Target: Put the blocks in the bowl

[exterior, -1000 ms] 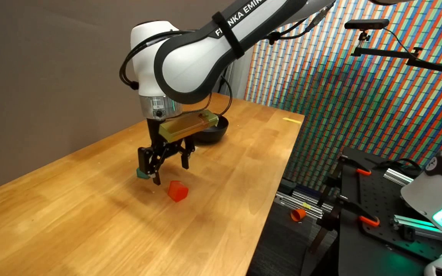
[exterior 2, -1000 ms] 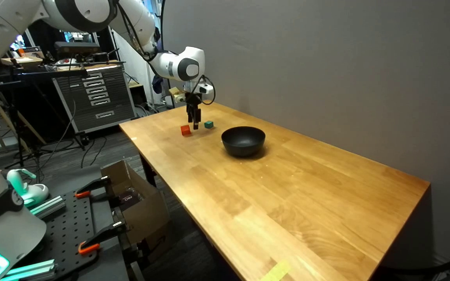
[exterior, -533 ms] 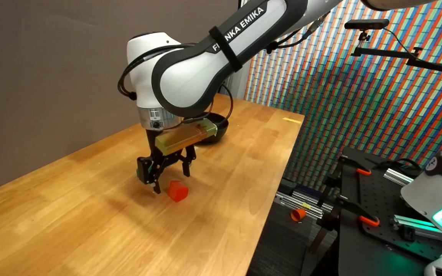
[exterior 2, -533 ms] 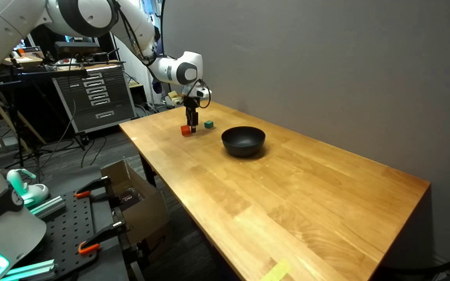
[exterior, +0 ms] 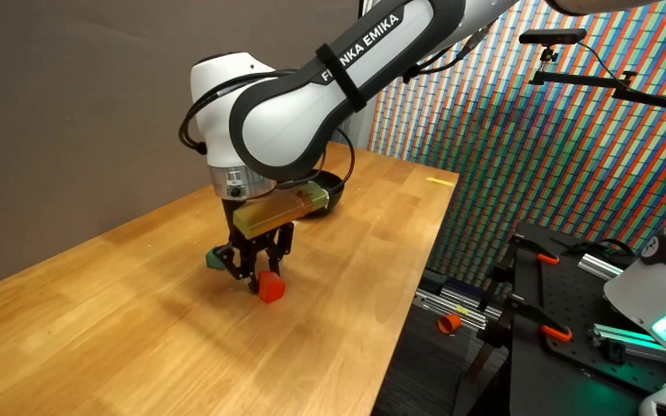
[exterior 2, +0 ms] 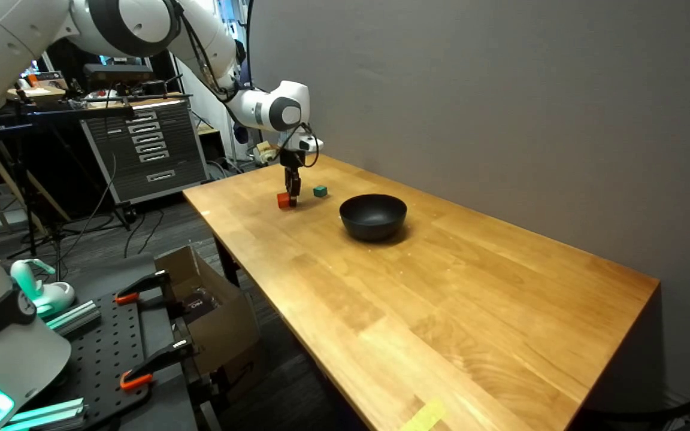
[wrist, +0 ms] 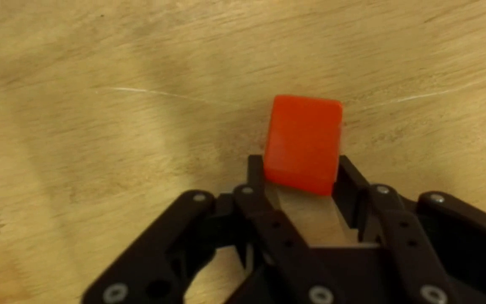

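Observation:
In the wrist view the red block (wrist: pixel 304 135) sits between the fingertips of my gripper (wrist: pixel 300 171), one finger against each side. The gripper is closing on it, near one edge of the block, and the block appears to rest on the table. An exterior view shows the red block (exterior: pixel 272 287) low beside the fingers. The green block (exterior 2: pixel 320 191) lies on the table a short way from the gripper; the arm partly covers the green block (exterior: pixel 214 259) in an exterior view. Farther along stands the black bowl (exterior 2: pixel 373 232), upright, with no block visible inside.
The wooden table (exterior 2: pixel 441 299) runs along a grey wall (exterior 2: pixel 471 120). Yellow tape (exterior 2: pixel 426 415) marks one end of its top. Beside the table are a black mounting bench (exterior: pixel 587 370) and a cardboard box (exterior 2: pixel 225 335) on the floor.
My gripper has come down to the table beside the red block. Its fingers, wide apart before, are drawing together on the block, which has turned slightly. Green block and bowl have stayed put.

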### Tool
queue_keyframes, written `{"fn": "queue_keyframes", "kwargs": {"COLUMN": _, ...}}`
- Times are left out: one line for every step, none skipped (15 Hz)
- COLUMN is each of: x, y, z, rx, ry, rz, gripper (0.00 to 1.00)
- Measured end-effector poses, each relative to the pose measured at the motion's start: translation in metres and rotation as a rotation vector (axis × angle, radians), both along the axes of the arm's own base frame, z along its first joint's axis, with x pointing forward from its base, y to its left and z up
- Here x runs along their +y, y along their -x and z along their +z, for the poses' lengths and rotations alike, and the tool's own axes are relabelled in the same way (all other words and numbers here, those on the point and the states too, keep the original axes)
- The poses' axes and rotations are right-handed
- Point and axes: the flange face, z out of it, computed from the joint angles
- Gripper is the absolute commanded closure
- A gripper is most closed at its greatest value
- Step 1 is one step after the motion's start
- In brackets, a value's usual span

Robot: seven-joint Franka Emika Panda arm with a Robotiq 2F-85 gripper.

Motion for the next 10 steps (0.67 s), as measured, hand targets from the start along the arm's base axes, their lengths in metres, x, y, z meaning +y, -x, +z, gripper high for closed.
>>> {"fn": "queue_keyframes", "kwargs": {"x": -0.002, "y": -0.001, "z": 0.003, "rx": -0.001, "ry": 0.006, "rz": -0.007, "gripper": 0.88}}
{"fn": "queue_keyframes", "kwargs": {"x": -0.007, "y": -0.003, "z": 0.008, "rx": -0.003, "ry": 0.016, "rz": -0.014, "gripper": 0.88}}
{"fn": "queue_keyframes", "kwargs": {"x": -0.015, "y": -0.006, "z": 0.015, "rx": -0.007, "ry": 0.028, "rz": -0.02, "gripper": 0.88}}
{"fn": "queue_keyframes", "kwargs": {"x": -0.024, "y": -0.01, "z": 0.024, "rx": -0.019, "ry": 0.046, "rz": -0.027, "gripper": 0.88}}
{"fn": "queue_keyframes", "kwargs": {"x": -0.036, "y": -0.016, "z": 0.037, "rx": -0.036, "ry": 0.072, "rz": -0.032, "gripper": 0.88}}
{"fn": "queue_keyframes", "kwargs": {"x": -0.049, "y": -0.021, "z": 0.051, "rx": -0.058, "ry": 0.104, "rz": -0.035, "gripper": 0.88}}
{"fn": "queue_keyframes", "kwargs": {"x": -0.063, "y": -0.027, "z": 0.068, "rx": -0.083, "ry": 0.149, "rz": -0.035, "gripper": 0.88}}
{"fn": "queue_keyframes", "kwargs": {"x": -0.078, "y": -0.033, "z": 0.085, "rx": -0.108, "ry": 0.193, "rz": -0.038, "gripper": 0.88}}
{"fn": "queue_keyframes", "kwargs": {"x": -0.092, "y": -0.038, "z": 0.101, "rx": -0.133, "ry": 0.24, "rz": -0.041, "gripper": 0.88}}
{"fn": "queue_keyframes", "kwargs": {"x": -0.104, "y": -0.042, "z": 0.114, "rx": -0.155, "ry": 0.283, "rz": -0.043, "gripper": 0.88}}
